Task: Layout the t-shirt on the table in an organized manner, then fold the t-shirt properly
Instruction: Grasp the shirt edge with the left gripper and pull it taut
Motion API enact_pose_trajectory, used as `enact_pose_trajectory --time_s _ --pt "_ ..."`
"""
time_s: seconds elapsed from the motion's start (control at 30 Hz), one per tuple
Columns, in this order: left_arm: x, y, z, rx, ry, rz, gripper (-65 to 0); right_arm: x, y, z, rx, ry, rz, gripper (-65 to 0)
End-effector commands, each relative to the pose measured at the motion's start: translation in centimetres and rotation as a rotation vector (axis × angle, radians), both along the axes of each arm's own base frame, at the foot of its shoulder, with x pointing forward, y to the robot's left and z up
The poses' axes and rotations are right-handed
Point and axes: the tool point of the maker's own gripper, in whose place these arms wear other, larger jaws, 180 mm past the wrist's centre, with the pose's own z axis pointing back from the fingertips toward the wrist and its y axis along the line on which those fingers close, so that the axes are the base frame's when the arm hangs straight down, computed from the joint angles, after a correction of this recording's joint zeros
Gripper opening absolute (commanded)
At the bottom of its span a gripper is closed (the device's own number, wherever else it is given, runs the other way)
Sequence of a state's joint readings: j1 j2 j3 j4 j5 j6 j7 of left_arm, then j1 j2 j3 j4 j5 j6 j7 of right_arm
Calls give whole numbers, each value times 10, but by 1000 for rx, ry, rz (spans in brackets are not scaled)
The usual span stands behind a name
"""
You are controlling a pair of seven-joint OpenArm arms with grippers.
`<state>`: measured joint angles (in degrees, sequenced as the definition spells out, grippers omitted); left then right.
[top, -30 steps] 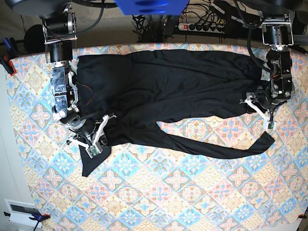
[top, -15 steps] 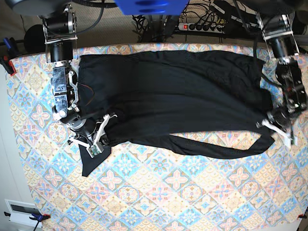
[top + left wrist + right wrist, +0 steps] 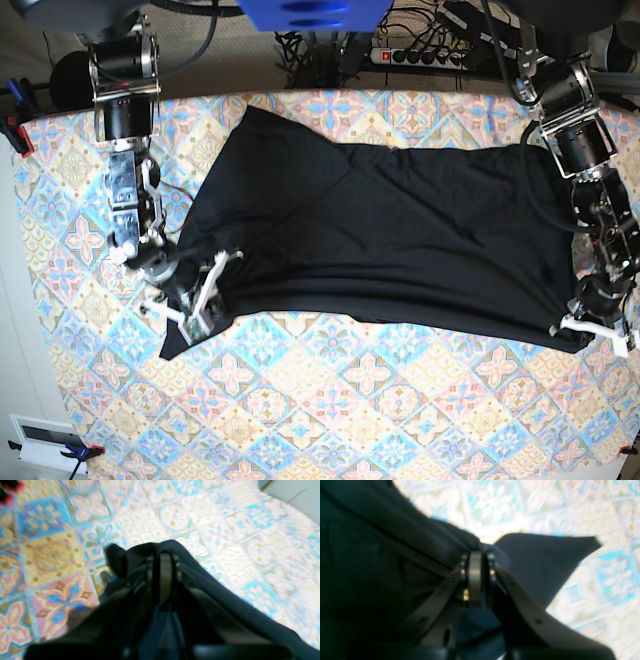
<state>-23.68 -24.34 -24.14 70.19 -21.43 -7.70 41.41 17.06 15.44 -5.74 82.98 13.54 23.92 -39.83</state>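
Both grippers, left [image 3: 592,329] and right [image 3: 200,292], clamped on black t-shirt [image 3: 400,240] over table [image 3: 400,420].

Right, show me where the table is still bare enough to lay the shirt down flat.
The broad near strip of the table, below the t-shirt's lower edge, is bare. So is the narrow left margin beside the right gripper, shut on the cloth. The middle is covered, and the left gripper pinches fabric at the right edge.

Bare table [image 3: 380,410] — near edge
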Motion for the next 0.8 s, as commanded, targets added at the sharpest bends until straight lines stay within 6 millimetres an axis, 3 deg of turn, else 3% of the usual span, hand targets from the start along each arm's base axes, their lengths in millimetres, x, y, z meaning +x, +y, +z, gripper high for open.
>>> enact_pose_trajectory --time_s 0.0,0.23,0.43,0.6,0.77 --pt "14 12 29 43 -82 27 -648 20 -6 28 12 -86 -16 -650" --pt "39 21 21 154 -52 77 -642 65 -18 58 68 -175 -52 -650" --pt "52 27 28 172 -41 107 -540 101 -29 82 123 -247 -83 -628" --pt "50 34 30 179 -44 154 -495 124 -46 81 158 -228 -138 -527" --pt "50 23 20 167 -26 136 -488 130 -52 81 161 -212 -155 -486"
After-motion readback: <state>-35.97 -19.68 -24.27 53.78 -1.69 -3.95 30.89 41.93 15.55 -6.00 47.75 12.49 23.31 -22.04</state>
